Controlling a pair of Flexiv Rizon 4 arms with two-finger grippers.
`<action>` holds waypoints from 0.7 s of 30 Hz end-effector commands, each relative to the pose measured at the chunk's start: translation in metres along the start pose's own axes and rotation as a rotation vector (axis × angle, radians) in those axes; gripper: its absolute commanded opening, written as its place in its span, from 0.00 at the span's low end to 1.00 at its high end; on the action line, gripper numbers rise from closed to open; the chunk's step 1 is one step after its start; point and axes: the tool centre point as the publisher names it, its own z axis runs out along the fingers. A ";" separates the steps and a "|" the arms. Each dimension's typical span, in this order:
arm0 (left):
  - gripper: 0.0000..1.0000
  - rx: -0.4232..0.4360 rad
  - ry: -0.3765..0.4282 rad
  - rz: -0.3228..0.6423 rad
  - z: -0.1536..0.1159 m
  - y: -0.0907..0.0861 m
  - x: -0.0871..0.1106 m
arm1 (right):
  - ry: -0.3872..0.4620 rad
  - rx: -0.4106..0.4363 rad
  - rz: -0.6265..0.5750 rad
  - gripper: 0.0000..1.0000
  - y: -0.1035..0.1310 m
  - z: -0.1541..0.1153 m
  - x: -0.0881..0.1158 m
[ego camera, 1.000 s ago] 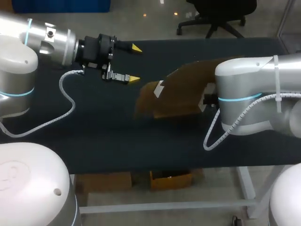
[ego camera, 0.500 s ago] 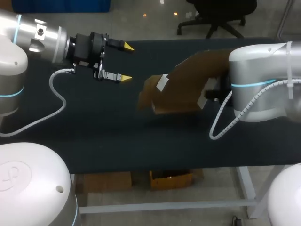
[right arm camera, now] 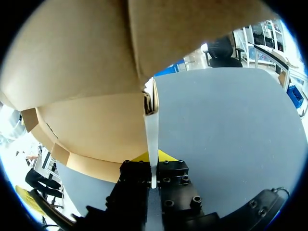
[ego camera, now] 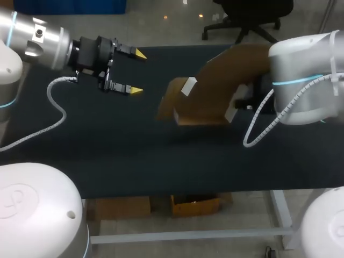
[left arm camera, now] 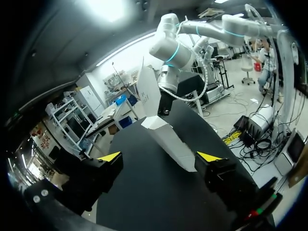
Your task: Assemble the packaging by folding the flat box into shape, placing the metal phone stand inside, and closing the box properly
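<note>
The flat brown cardboard box [ego camera: 215,88] hangs tilted above the black table [ego camera: 123,156], right of the middle. In the right wrist view my right gripper [right arm camera: 153,161] is shut on a thin edge of a box panel [right arm camera: 151,130], and the cardboard [right arm camera: 82,72] spreads wide ahead of it. In the head view that gripper is hidden behind the box and my right arm [ego camera: 306,80]. My left gripper [ego camera: 138,72] stands open and empty to the left of the box, apart from it. In the left wrist view the box [left arm camera: 168,144] lies ahead of the open left gripper [left arm camera: 160,156]. No metal phone stand shows.
A small white flap shows at the box's left side. The dark tabletop stretches bare under and in front of both arms. My left arm's white cable [ego camera: 54,107] loops over the table's left part.
My right arm has turned the box a little, almost in place. My left arm has drawn back to the left, its fingers still wide apart.
</note>
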 end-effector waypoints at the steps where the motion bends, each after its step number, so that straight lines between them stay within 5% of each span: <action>1: 1.00 -0.012 0.061 0.000 -0.010 0.002 -0.006 | 0.042 0.355 -0.004 0.00 0.006 -0.006 -0.004; 21: 1.00 -0.059 0.061 -0.006 -0.011 0.009 -0.006 | 0.033 0.378 0.016 0.00 0.008 -0.004 -0.002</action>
